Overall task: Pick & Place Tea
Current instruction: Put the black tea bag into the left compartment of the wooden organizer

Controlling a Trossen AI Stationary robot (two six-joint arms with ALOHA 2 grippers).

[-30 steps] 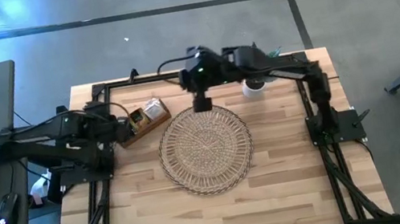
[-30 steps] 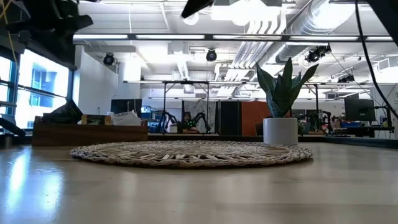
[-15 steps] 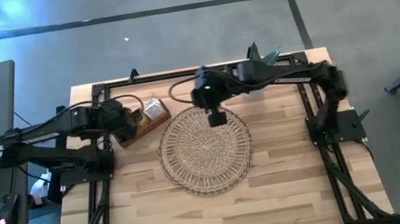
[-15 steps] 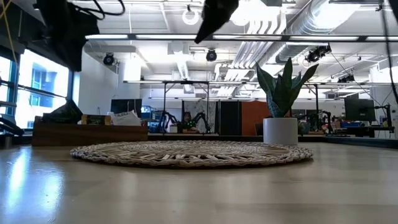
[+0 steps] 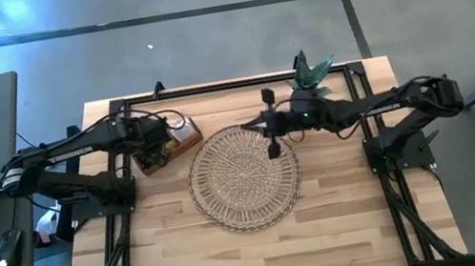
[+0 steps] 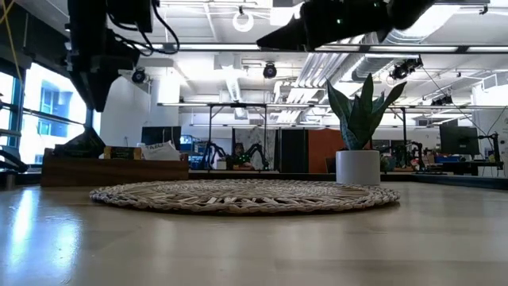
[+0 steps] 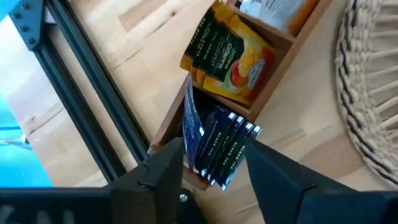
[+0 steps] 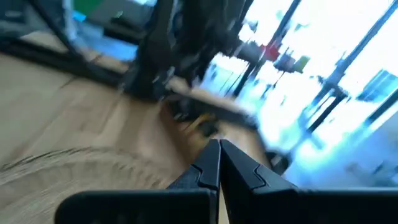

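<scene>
The bench [image 5: 330, 224] is pale butcher-block wood with a dark metal frame along its edges, and at its middle lies the round woven tray [image 5: 245, 178], a flat coil of pale wicker that the low view shows to be very shallow and bare of sachets. Toward the far left corner stands the brown wooden compartment box [image 7: 292, 37], smooth-walled and divided into slots, and the tea is all in it: a fan of dark flat sachets [image 7: 219, 149] standing on edge in one slot, yellow-and-dark packets [image 7: 231, 55] in the next, and white-and-orange ones [image 7: 273, 7] beyond. A potted plant [image 5: 305, 83] in a white pot sits near the far edge. The step in hand looks like the reach for a pick: the left gripper [image 7: 214, 171] hangs right over the box with its fingers [image 7: 163, 171] spread to either side of the dark sachets, not closed on them. The next move, I judge, calls for a straight descent so one finger slips between the thin, slick packets, then a light pinch and a lift clear of the slot wall. The right gripper [image 8: 217, 163] hovers over the tray's far-right rim, fingers pressed together and holding nothing.
</scene>
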